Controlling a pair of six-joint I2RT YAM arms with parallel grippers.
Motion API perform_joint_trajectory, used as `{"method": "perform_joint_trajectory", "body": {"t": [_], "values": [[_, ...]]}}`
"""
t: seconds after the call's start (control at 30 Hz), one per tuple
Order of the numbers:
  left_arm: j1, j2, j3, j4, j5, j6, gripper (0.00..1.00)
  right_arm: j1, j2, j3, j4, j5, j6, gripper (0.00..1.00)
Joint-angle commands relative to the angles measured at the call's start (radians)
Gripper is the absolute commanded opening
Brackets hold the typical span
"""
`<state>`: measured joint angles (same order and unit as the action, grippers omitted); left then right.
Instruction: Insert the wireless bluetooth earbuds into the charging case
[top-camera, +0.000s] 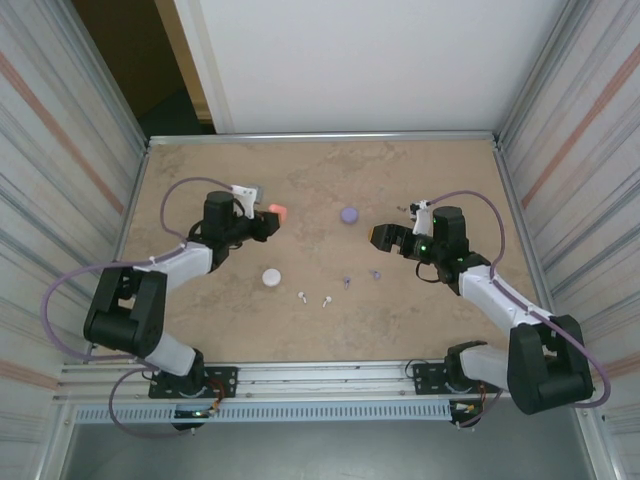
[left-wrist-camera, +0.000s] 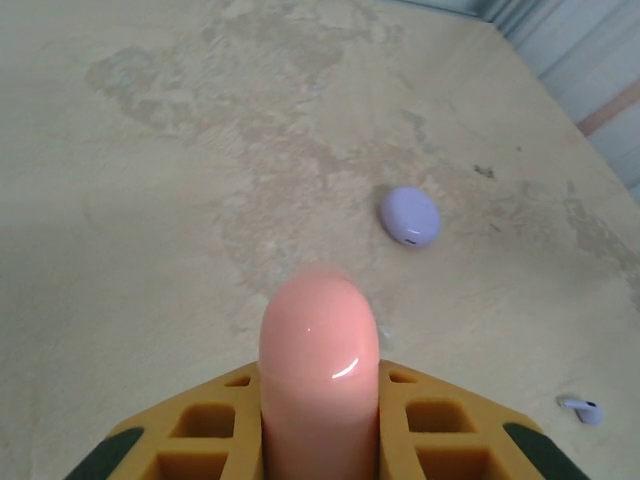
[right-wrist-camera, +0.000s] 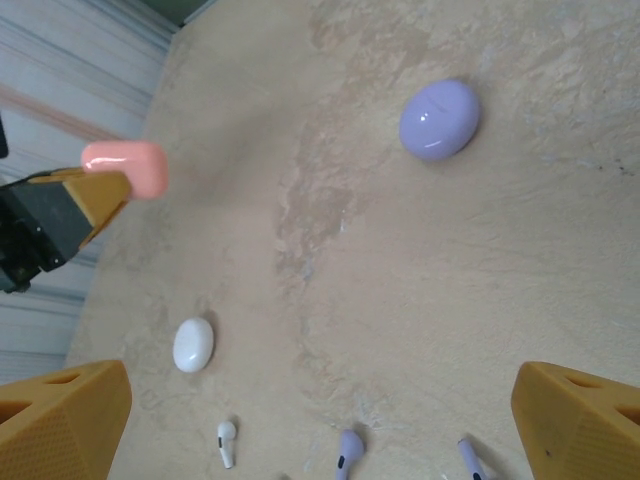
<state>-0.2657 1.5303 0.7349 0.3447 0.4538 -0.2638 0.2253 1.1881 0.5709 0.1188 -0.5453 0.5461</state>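
The purple case lies shut on the worktop, and the white case lies shut nearer the arms, to its left. Left of the purple case, the left gripper is clenched on the closed coral case. To its right, the right gripper gapes empty. The white earbuds and purple earbuds lie loose on the worktop on the purple case's near side.

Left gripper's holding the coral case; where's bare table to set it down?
Bare: the far strip beyond the purple case, and the middle patch between the coral case, purple case and white case. Crowded: the row of white earbuds and purple earbuds toward the near edge.
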Motion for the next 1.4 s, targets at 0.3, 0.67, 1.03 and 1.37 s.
{"method": "perform_joint_trajectory", "body": {"t": [0.3,0.67,1.03,1.37], "values": [[0.059,0.178,0.159,-0.175,0.078,-0.065,0.00,-0.033,0.043,-0.016,0.036,-0.031,0.008,0.97],[0.060,0.312,0.226,-0.217,0.118,-0.069,0.01,-0.043,0.074,-0.014,0.052,-0.061,0.011,0.98],[0.066,0.365,0.241,-0.211,0.136,-0.074,0.27,-0.053,0.081,-0.002,0.044,-0.099,-0.001,0.98],[0.104,0.289,0.204,-0.201,0.142,-0.052,0.41,-0.060,0.062,0.029,0.038,-0.199,-0.021,0.98]]}}
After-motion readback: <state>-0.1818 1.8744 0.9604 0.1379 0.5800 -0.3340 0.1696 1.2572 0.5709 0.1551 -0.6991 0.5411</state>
